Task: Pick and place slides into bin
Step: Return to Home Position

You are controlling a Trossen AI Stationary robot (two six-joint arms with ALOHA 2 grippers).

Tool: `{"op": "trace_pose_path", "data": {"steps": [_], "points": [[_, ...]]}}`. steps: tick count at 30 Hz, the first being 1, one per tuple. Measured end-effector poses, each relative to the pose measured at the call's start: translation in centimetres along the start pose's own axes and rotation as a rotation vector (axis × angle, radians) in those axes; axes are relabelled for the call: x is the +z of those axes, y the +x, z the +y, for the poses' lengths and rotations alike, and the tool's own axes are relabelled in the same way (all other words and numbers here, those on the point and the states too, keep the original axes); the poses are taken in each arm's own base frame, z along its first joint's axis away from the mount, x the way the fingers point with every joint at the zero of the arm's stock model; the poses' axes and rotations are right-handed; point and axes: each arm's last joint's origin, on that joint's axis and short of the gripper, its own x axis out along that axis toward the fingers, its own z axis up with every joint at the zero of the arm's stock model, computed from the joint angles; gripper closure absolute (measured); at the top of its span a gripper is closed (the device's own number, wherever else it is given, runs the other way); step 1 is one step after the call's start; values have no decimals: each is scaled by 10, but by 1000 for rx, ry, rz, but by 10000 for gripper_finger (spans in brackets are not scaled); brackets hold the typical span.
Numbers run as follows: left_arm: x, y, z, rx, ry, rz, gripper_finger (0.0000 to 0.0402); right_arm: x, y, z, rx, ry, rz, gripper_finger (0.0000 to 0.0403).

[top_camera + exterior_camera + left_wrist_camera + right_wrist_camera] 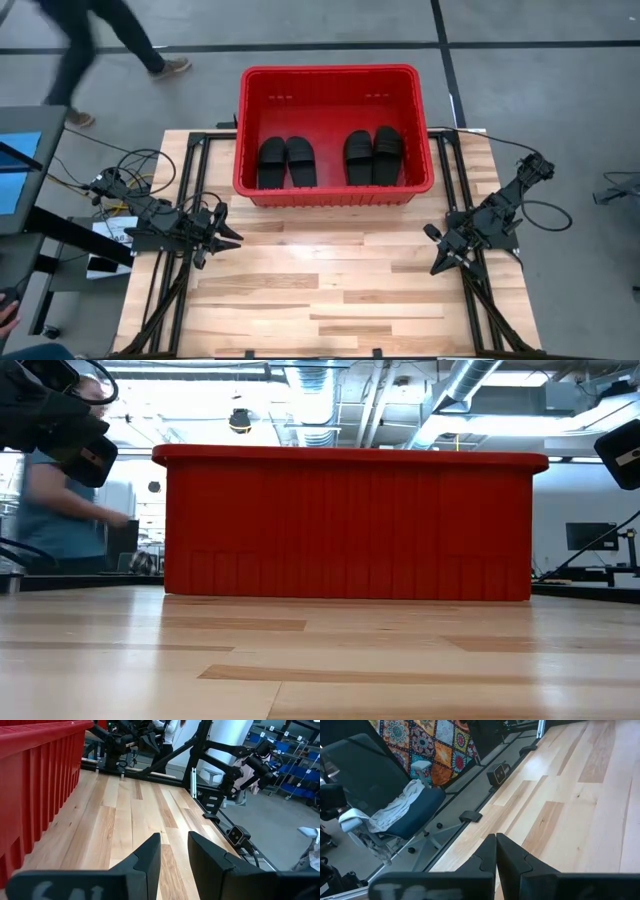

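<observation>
Several black slides lie soles down, side by side as two pairs, on the floor of the red bin at the table's far middle. In the low view the bin's wall hides them. My left gripper hovers over the table's left side, near the bin's near left corner, slightly open and empty. My right gripper hovers over the table's right side, shut and empty.
Bare wooden tabletop lies between the arms, in front of the bin. Black frame rails run along the table's left and right edges. A person walks on the floor beyond the far left corner.
</observation>
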Motion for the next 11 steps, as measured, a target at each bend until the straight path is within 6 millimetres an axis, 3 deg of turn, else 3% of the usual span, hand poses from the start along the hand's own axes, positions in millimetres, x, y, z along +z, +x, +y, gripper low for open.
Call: {"op": "trace_pose_path", "data": {"steps": [11], "points": [[0, 0, 0, 0, 3, 0, 313, 0, 0, 0, 0, 0, 0, 403]]}}
